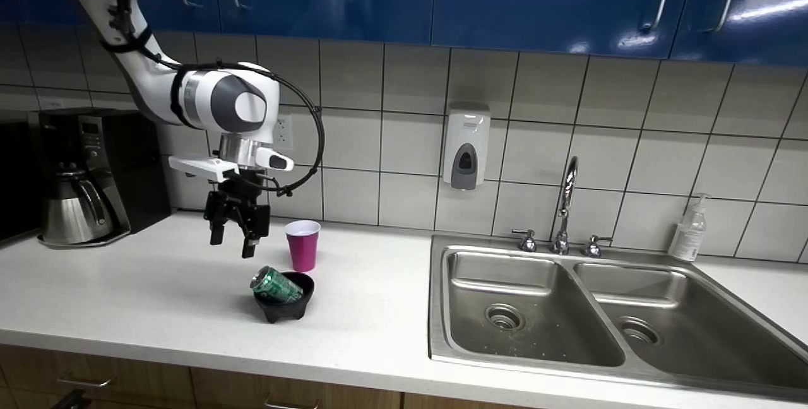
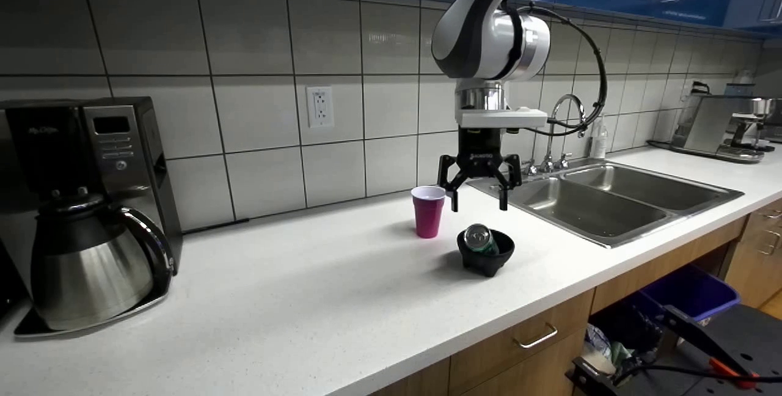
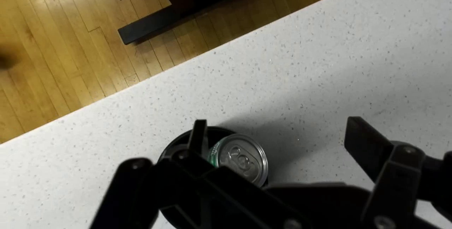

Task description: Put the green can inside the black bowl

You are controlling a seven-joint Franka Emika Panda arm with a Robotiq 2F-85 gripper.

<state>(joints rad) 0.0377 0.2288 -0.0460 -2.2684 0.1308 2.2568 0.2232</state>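
The green can (image 1: 278,286) lies tilted inside the black bowl (image 1: 284,312), its silver top leaning up over the rim. Both also show in an exterior view, the can (image 2: 481,239) end-on and the bowl (image 2: 487,262) on the white counter. My gripper (image 1: 233,243) hangs above the counter, apart from both. In an exterior view my gripper (image 2: 479,205) has its fingers spread with nothing between them. In the wrist view my gripper (image 3: 277,120) is open; one finger partly covers the bowl (image 3: 218,132) and the can (image 3: 243,158).
A pink cup (image 1: 303,251) stands behind the bowl, near the tiled wall, and also shows in an exterior view (image 2: 429,216). A double sink (image 1: 530,355) with a tap is along the counter. A coffee maker (image 2: 116,157) with a steel jug stands at the opposite end.
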